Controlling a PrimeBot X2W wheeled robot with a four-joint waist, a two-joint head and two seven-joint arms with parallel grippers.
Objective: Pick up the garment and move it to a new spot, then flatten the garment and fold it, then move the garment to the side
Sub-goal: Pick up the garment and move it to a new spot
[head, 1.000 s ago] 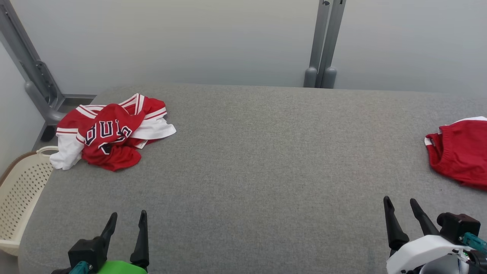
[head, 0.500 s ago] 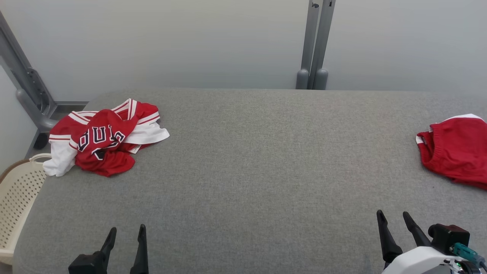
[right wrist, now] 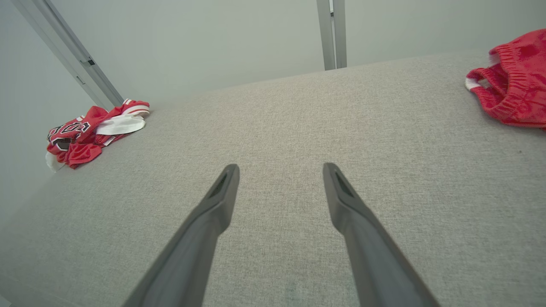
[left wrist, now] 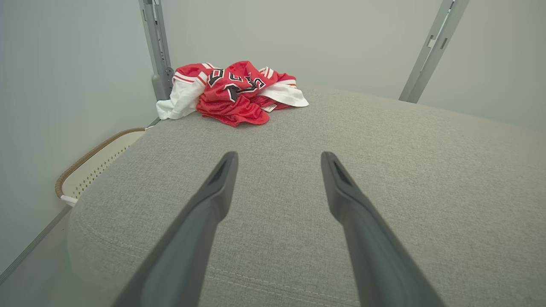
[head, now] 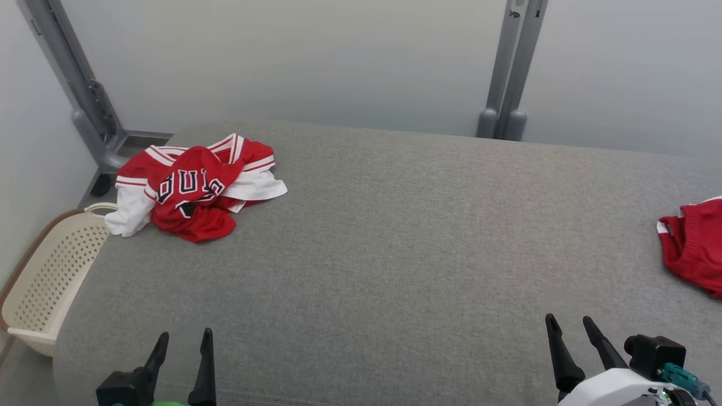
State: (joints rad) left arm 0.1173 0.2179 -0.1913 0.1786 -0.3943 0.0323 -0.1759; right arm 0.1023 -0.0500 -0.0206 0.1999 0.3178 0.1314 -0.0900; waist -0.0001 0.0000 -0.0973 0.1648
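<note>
- At the far left corner of the grey padded table, the garment lay crumpled in a heap. It was a red jersey with white sleeves, red-and-white striped trim and dark, white-edged letters showing on top.
- One white sleeve reached the table's left edge, just above a cream perforated basket that stood lower down beside the table.
- At the lower left of the head view, the left gripper was over the near part of the table. Its two dark fingers were spread apart with nothing between them.
- In the left wrist view, the heap lay well beyond the fingertips, ahead and a little to the left.
- At the lower right of the head view, the right gripper was likewise parted and empty, with only bare grey fabric between its fingers.
- At the table's right edge, well apart from the jersey, lay a second red piece with a gathered waistband and a bit of white trim. The frame cut part of it off.
- Behind the table stood a pale wall, with a grey metal post at the far edge.
</note>
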